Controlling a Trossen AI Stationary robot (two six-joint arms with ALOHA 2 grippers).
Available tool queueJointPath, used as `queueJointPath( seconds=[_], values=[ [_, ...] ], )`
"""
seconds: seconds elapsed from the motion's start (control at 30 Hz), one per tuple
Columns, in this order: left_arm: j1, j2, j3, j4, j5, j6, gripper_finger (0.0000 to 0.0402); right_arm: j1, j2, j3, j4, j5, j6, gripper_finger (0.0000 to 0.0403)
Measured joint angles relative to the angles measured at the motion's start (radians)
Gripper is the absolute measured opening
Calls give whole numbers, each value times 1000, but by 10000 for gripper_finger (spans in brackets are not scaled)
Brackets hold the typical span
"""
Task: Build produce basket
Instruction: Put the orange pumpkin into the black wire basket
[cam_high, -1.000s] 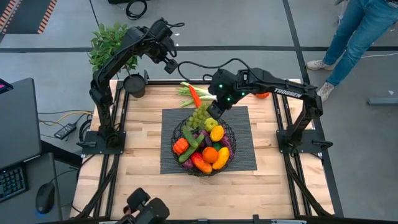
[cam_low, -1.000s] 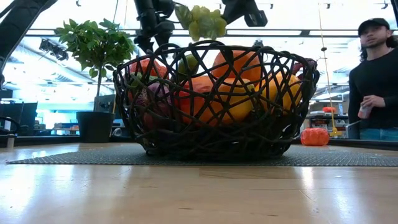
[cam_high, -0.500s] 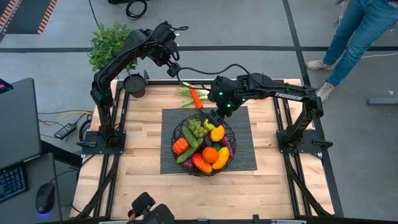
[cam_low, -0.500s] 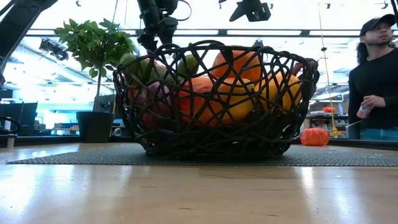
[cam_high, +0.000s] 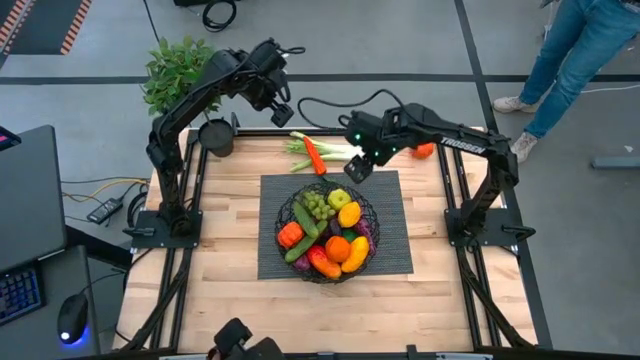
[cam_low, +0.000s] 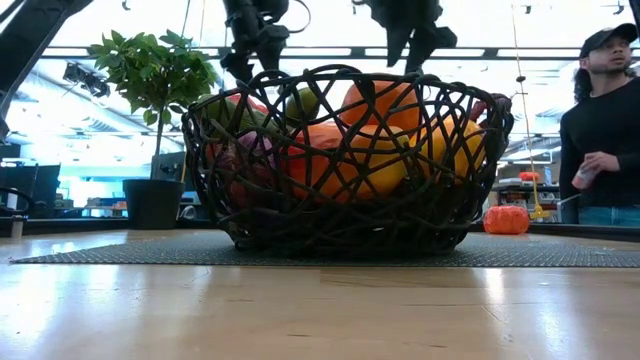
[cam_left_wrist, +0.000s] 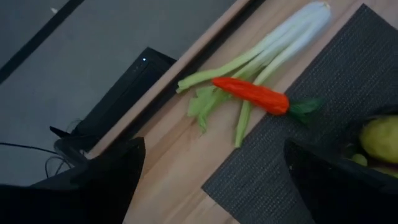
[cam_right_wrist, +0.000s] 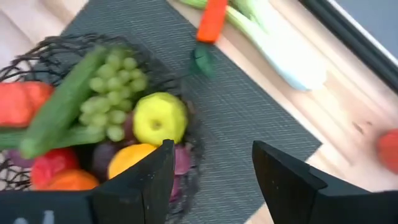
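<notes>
Though half-blurred, grapes (cam_right_wrist: 115, 87) inside basket (cam_high: 290, 215)

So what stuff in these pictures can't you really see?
- Bottom layer of the basket: in the high view, the grapes and cucumber on top hide whatever lies beneath.
- Leek and carrot: hidden in the low view, behind the basket.
- Person: cut off by the low view's right edge.
- Red thing: blurred and cut by the right wrist view's edge.
</notes>
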Motion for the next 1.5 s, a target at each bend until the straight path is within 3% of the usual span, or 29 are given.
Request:
queueJointPath(
  seconds=[0.33,0.57,0.7,1.03,1.5],
  values=[
    [-74,0,0,-52,0,-13,389,-245,2,-57,63,-110,-157,219],
    [-128,0,0,-74,1,-39,389,-418,2,-269,109,-154,-236,223],
    [-152,0,0,-76,1,-71,389,-500,2,-378,116,-157,-273,248],
    [-186,0,0,-74,1,-112,389,-679,1,-490,212,-13,-332,388],
    [-185,0,0,-74,0,-198,389,-849,1,-617,356,49,-300,397]
  ],
)
